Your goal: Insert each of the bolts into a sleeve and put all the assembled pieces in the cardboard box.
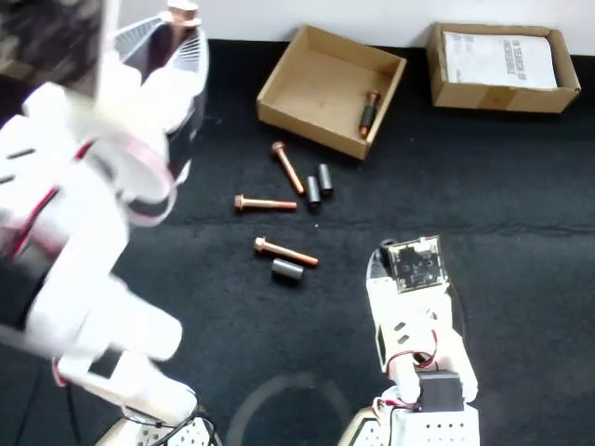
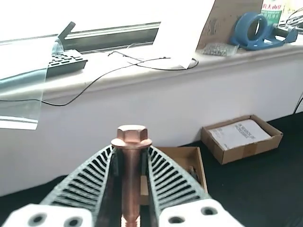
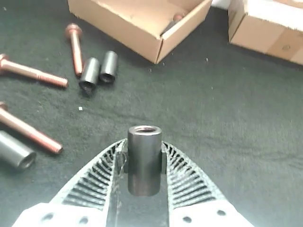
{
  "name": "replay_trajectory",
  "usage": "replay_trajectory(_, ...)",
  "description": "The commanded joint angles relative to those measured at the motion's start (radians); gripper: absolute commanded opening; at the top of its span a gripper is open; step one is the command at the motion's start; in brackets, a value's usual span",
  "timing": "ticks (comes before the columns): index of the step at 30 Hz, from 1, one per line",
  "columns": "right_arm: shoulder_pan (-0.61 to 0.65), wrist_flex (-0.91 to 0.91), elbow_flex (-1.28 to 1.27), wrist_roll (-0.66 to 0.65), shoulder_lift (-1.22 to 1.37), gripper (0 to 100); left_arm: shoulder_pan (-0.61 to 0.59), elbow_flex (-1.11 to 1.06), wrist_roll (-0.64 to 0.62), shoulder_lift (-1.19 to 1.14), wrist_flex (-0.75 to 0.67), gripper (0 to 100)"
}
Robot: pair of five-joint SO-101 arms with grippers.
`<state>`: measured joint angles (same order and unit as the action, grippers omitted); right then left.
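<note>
Left gripper [image 2: 131, 158] pinches a copper bolt [image 2: 131, 137] by its shank; right gripper [image 3: 143, 151] clamps a dark sleeve [image 3: 144, 165]; misalignment at the bore could jam threads or dislodge either.

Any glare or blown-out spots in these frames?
Left wrist view: the window behind the held bolt is blown out white; the bolt itself reads fine. Right wrist view: even light, no glare on the held sleeve. High view: table evenly lit.
</note>
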<state>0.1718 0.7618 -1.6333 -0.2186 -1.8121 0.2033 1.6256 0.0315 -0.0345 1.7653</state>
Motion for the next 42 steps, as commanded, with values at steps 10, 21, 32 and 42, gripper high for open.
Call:
replay_trajectory(10,0.010,-0.065,-0.001,-0.012,-0.021,0.6,0.012,-0.654,0.009,0.555,-0.002,1)
replay_trajectory(21,0.012,-0.130,-0.050,-0.014,-0.021,0.6,0.010,-1.317,0.005,0.885,-0.083,1)
replay_trajectory(32,0.012,-0.216,-0.038,-0.008,-0.021,0.6,0.015,-1.939,0.005,1.110,-0.503,1)
replay_trajectory(42,0.012,-0.217,-0.038,-0.006,-0.021,0.6,0.016,-2.509,0.005,1.222,-1.129,1)
